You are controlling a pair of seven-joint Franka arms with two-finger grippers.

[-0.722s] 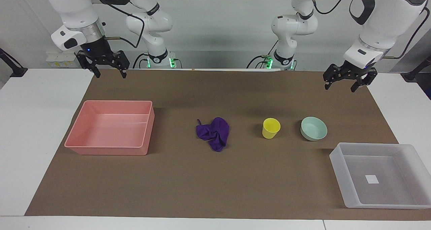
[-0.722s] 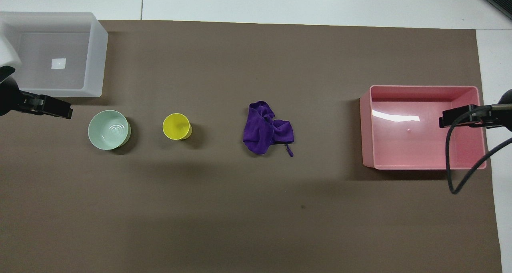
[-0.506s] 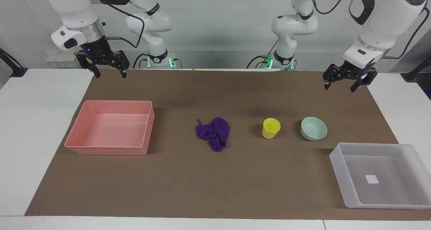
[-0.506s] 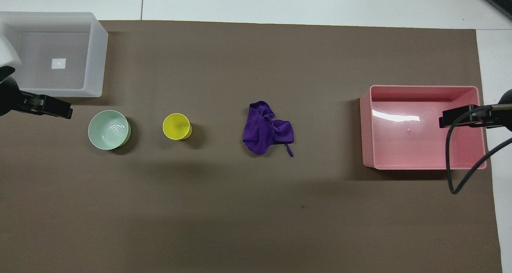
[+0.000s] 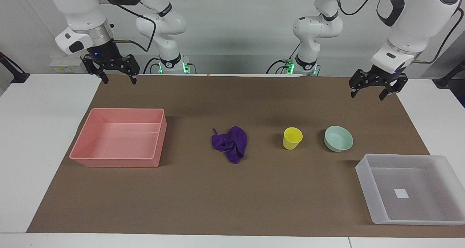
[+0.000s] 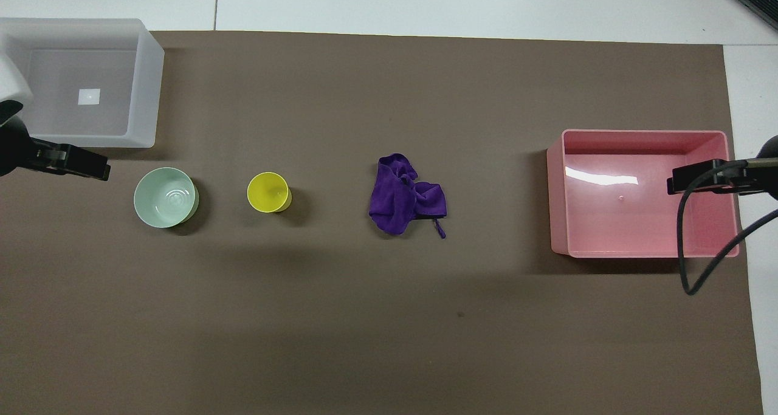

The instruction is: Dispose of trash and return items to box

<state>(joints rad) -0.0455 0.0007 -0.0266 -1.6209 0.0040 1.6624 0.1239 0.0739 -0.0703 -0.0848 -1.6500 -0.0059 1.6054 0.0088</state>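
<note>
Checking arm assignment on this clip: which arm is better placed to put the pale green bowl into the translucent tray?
Probably the left. The left gripper hangs open at the end where the pale mint-green round bowl and translucent whitish plastic tray sit; the right gripper waits up near the pink bin.

1. The white table point(image 5: 43, 139) carried a brown mat point(image 5: 225, 197), and everything lay on the mat.
2. The pink bin point(image 5: 120, 161) sat below the right gripper point(image 5: 116, 81).
3. The bowl point(image 5: 338, 139) and box point(image 5: 367, 179) lay toward the left gripper point(image 5: 370, 94); the bowl was closer to it.
4. The cup point(image 5: 292, 139) stood beside the bowl.
5. The cloth point(image 5: 231, 144) lay between cup and bin.
</note>
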